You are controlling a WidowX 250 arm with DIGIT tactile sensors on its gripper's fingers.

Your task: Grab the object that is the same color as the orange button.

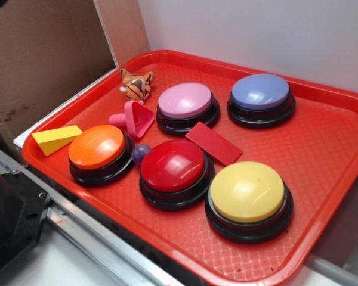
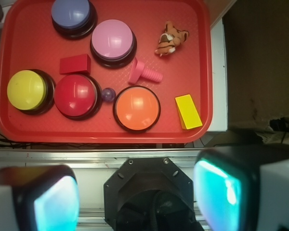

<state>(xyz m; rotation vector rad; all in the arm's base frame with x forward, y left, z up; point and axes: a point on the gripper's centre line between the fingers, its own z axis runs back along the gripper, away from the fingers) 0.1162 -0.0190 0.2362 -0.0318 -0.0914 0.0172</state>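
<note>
A small orange plush tiger (image 1: 136,85) (image 2: 170,39) with black stripes lies at the far left corner of the red tray (image 1: 322,143) (image 2: 33,53). The orange button (image 1: 98,152) (image 2: 136,108) sits near the tray's front left, well apart from the tiger. In the wrist view my gripper (image 2: 137,195) hangs high above the robot base, off the tray's near edge, far from the tiger. Its two pads (image 2: 55,204) stand wide apart with nothing between them. The exterior view does not show the gripper.
On the tray also sit a pink button (image 1: 186,104), a blue button (image 1: 261,95), a red button (image 1: 174,170) and a yellow button (image 1: 248,196). Loose pieces: yellow wedge (image 1: 55,139), pink toy bolt (image 1: 134,118), red flat block (image 1: 213,143), small purple ball (image 1: 141,154). A cardboard wall (image 1: 42,59) stands left.
</note>
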